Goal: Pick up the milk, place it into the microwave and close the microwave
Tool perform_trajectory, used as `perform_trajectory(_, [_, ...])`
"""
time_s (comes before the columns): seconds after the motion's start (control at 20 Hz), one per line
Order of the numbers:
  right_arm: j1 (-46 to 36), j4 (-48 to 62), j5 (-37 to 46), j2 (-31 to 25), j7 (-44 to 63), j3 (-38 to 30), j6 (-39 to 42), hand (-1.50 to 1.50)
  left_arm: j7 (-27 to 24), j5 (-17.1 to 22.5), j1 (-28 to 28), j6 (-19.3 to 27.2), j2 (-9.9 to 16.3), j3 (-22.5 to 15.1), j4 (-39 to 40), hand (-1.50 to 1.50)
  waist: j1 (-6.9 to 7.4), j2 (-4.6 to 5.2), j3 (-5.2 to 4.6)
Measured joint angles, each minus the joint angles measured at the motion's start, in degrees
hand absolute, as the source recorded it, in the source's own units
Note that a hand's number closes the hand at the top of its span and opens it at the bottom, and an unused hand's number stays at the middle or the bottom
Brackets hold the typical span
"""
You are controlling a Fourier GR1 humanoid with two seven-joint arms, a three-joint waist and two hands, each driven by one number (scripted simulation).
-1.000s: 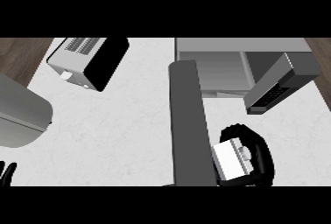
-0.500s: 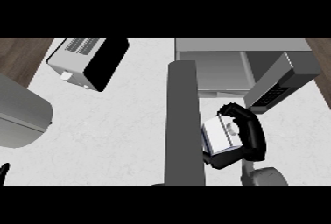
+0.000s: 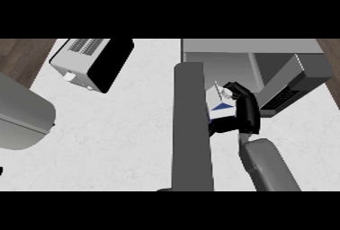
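Note:
The milk carton (image 3: 219, 107) is white with a blue mark and is held off the counter, tilted. My right hand (image 3: 243, 109) is shut on it, fingers curled round its right side, with the grey forearm (image 3: 267, 165) coming up from the lower edge. The carton hangs just in front of the microwave (image 3: 272, 56) at the top right, close to its open cavity (image 3: 222, 67). The microwave's door (image 3: 192, 134) stands open as a long grey slab right beside the carton's left side. Only a dark sliver of my left hand (image 3: 1, 170) shows at the left edge.
A toaster (image 3: 93, 63) with a black side sits at the back left of the white counter (image 3: 113, 134). A large grey rounded vessel (image 3: 20, 114) stands at the left edge. The microwave's dark keypad panel (image 3: 289, 90) lies right of my hand.
My right hand has carried the milk away from me, toward the microwave's opening, and the forearm has come further into view. My left hand has slid almost out at the left edge.

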Motion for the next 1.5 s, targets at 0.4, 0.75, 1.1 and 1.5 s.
perform_trajectory(0.4, [-13.3,25.4,-2.2,0.5,-12.2,-9.4,2.5,1.50,1.5,-0.6,-4.1,0.3,0.6,1.1,2.4,-1.50,0.88,0.29,-0.12])
perform_trajectory(0.75, [-22.1,40.2,-0.9,-1.5,-23.2,-13.6,1.4,1.50,1.0,-0.8,-5.7,-1.0,1.2,2.0,5.0,-1.50,1.86,0.71,-0.11])
perform_trajectory(1.1, [-28.7,49.0,1.4,-2.9,-27.8,-15.1,-4.0,1.50,0.7,-1.3,-6.9,-1.3,0.7,1.8,5.9,-1.50,2.41,1.02,-0.07])
perform_trajectory(1.5, [-34.9,54.7,8.2,-4.6,-26.4,-11.5,-16.9,1.50,1.1,-1.1,-8.7,-1.6,1.4,2.0,7.3,-1.50,3.72,1.51,-0.14])
